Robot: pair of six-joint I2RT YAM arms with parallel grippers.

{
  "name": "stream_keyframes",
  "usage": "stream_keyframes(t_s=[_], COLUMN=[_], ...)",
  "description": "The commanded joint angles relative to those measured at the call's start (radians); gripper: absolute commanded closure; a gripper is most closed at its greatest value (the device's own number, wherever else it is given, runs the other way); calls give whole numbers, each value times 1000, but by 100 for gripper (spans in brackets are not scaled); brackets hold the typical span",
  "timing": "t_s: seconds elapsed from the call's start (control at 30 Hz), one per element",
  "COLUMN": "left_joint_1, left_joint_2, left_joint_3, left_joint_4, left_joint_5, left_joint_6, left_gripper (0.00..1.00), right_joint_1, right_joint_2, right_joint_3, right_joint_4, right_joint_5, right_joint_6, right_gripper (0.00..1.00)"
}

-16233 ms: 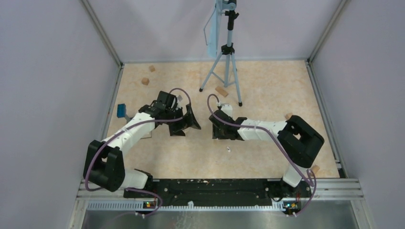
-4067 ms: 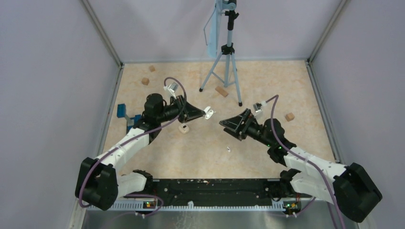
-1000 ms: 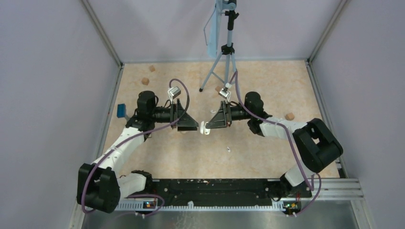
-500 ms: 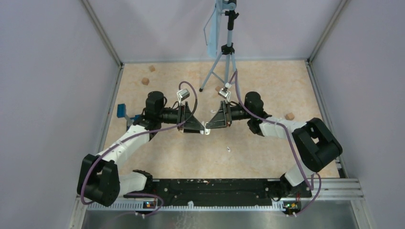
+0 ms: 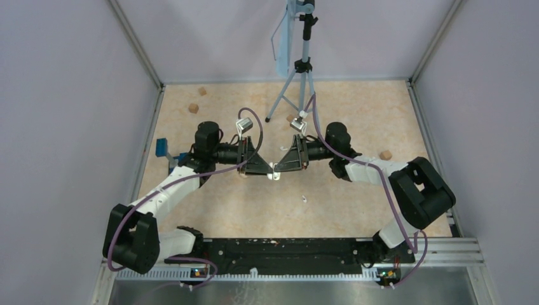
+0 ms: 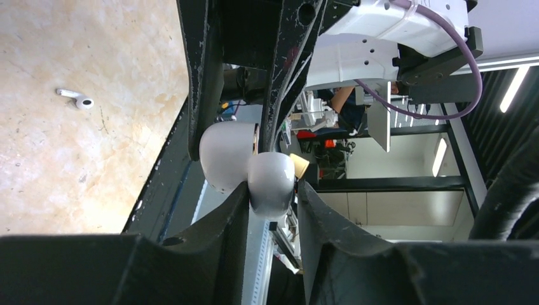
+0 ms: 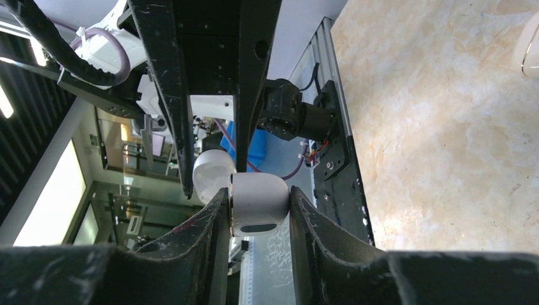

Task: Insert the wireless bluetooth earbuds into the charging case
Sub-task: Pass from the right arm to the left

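The white charging case [image 5: 273,171] hangs open in mid-air between my two grippers, above the table's middle. My right gripper [image 7: 257,213] is shut on the case body [image 7: 257,203], both fingers pressed to its sides. My left gripper [image 6: 272,203] has its jaws narrowed round the lid [image 6: 272,184]. One finger touches the lid and a thin gap shows at the other. One small white earbud [image 6: 75,98] lies on the table, visible from above as a sliver [image 5: 304,198] nearer the arm bases. No earbud is visible in the case.
A tripod [image 5: 299,89] stands at the back centre. Tan wooden blocks [image 5: 193,108] [image 5: 385,155] lie scattered and a blue object [image 5: 162,147] sits at the left wall. Another white rounded object [image 7: 531,44] lies on the table.
My left gripper has moved right to meet the right gripper, and its jaws have narrowed round the case lid. The right gripper has risen and holds the case body.
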Motion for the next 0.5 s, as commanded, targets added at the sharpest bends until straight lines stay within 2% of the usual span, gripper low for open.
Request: stream_keyframes(t_s=[0.0, 0.17, 0.2, 0.3, 0.37, 0.43, 0.47], left_joint_1=[-6, -6, -6, -7, -5, -5, -5], left_joint_2=[4, 6, 6, 7, 9, 9, 10], left_joint_3=[25, 23, 23, 25, 25, 24, 24], left_joint_4=[34, 28, 26, 10, 2, -2, -3], left_joint_5=[-12, -17, -18, -28, -31, -33, -33], left_joint_6=[24, 28, 29, 40, 46, 49, 51], left_gripper=[66, 82, 84, 92, 94, 93, 89], right_joint_1=[3, 3, 3, 3, 4, 3, 2], right_joint_2=[-5, -4, -5, -13, -23, -38, -45], right_joint_3=[35, 30, 30, 31, 30, 30, 32], right_joint_4=[64, 61, 60, 28, 4, -33, -54], right_joint_5=[-6, -3, -3, 9, 19, 29, 32], right_joint_6=[-4, -3, -1, -14, -31, -59, -74], right_gripper=[100, 100, 97, 77, 71, 74, 77])
